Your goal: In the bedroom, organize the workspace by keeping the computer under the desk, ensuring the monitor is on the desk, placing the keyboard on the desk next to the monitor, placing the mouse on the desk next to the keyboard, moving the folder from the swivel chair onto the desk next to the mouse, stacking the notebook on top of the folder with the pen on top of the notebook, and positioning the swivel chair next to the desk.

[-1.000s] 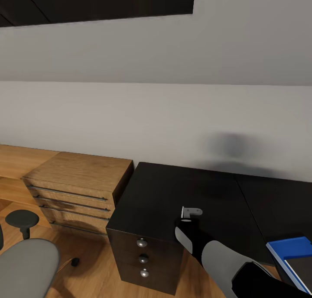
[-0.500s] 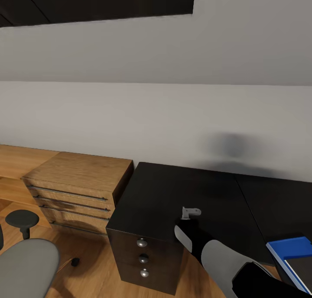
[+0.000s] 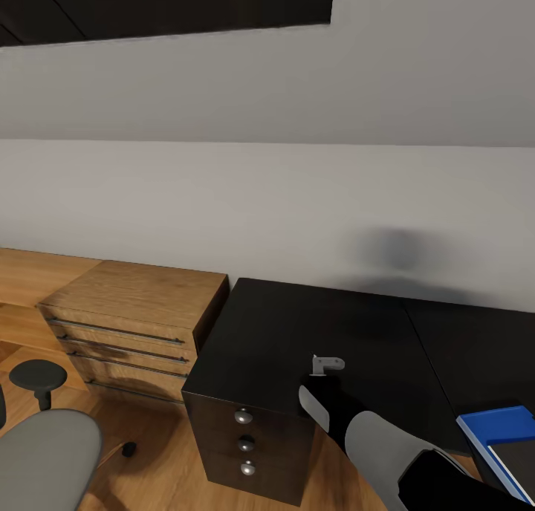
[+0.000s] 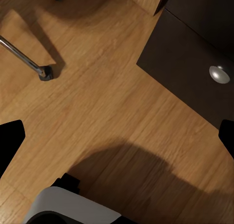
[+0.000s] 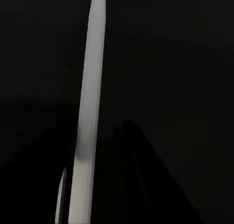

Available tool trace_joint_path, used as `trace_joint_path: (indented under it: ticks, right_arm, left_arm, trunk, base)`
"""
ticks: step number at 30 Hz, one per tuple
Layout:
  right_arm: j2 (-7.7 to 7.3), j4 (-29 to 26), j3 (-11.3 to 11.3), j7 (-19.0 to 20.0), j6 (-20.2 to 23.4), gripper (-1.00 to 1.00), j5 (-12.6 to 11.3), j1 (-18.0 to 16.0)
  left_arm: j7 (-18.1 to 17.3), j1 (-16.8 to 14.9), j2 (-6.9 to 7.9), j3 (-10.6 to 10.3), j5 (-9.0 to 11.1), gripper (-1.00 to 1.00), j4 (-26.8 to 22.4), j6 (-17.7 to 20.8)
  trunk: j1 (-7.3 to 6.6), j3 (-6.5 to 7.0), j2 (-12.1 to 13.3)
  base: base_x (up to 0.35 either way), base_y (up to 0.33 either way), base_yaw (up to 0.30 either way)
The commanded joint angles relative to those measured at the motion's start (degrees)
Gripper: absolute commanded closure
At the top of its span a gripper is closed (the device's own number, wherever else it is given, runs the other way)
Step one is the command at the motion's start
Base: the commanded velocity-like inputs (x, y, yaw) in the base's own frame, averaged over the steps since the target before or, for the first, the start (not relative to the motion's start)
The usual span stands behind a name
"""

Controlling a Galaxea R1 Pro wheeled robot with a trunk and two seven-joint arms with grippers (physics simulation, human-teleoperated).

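Right wrist view: slim white-silver pen [image 5: 90,112] over glossy black desk [image 5: 170,63], claw grip apparently hidden.

A glossy black counter [image 3: 297,333] with a three-drawer unit with silver knobs [image 3: 245,444] stands against a pale grey wall [image 3: 267,199], touching a light wooden drawer chest [image 3: 137,314]. A grey-and-black robot arm [image 3: 371,437] reaches over the counter. The bright blue flat folder [image 3: 499,425] lies at the right edge, a dark grey notebook [image 3: 516,463] on it. The grey padded swivel chair [image 3: 44,459] stands on the wood floor [image 3: 160,474].
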Motion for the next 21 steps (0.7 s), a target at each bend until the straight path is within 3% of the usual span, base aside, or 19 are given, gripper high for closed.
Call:
trace_joint_path:
  ticks: [1, 16, 21]
  right_arm:
    - [0.0, 1.9, 0.2, -0.4, 0.7, 1.0, -0.2, 0.0]
    - [0.0, 1.8, 0.3, -0.4, 0.8, 1.0, -0.2, 0.0]
    - [0.0, -0.8, 0.0, -0.4, 2.5, 1.0, -0.2, 0.0]
  left_arm:
    - [0.2, 0.0, 0.06, -0.2, 0.6, -1.0, -0.1, -0.4]
    - [0.2, 0.0, 0.09, -0.2, 0.6, -1.0, -0.1, -0.4]
    - [0.2, 0.0, 0.1, -0.2, 0.6, -1.0, -0.1, -0.4]
  trunk:
    - [0.01, -0.06, 0.0]
    - [0.01, -0.06, 0.0]
    - [0.01, -0.06, 0.0]
  base:
    - [0.0, 0.0, 0.0]
    - [0.0, 0.0, 0.0]
    - [0.0, 0.0, 0.0]
